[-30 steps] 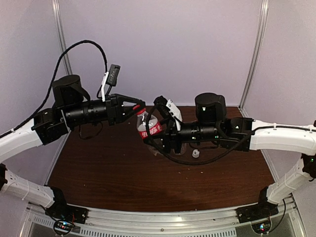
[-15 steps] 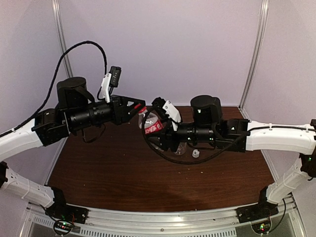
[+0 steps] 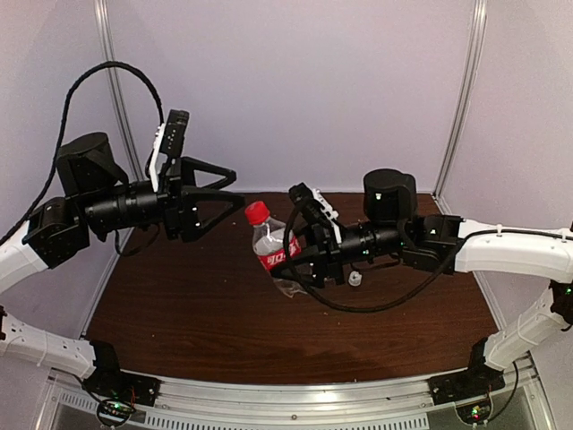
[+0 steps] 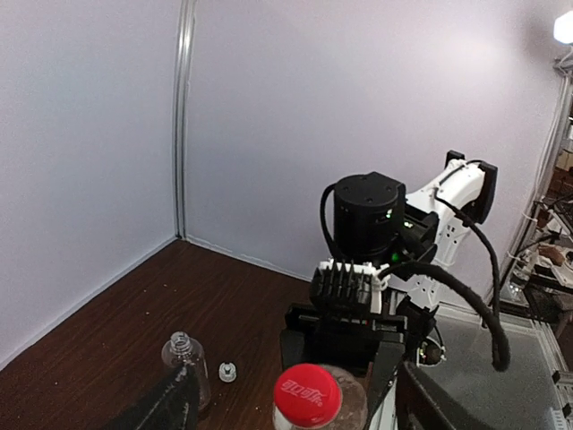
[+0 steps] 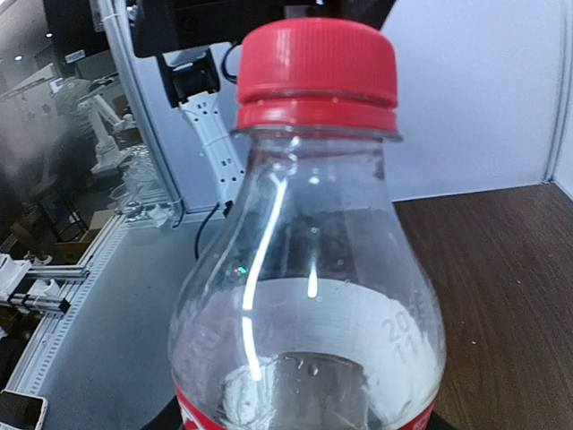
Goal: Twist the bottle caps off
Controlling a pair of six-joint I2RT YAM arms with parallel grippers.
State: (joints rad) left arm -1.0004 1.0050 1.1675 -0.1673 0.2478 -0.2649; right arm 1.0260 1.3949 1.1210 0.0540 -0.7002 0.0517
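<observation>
reaching inward, right end effector (image 3: 292, 258) grips the bottle (image 3: 267, 240); left end effector (image 3: 237, 190) gapes.

White arm links (image 3: 515, 246), blk joints (image 3: 385, 193) — looped blk cables (image 3: 98, 76)

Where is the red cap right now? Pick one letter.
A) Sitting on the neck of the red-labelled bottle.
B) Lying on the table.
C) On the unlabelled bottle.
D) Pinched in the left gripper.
A: the red cap sits on the neck of the red-labelled bottle, while the left gripper stands open and apart from it.
</observation>
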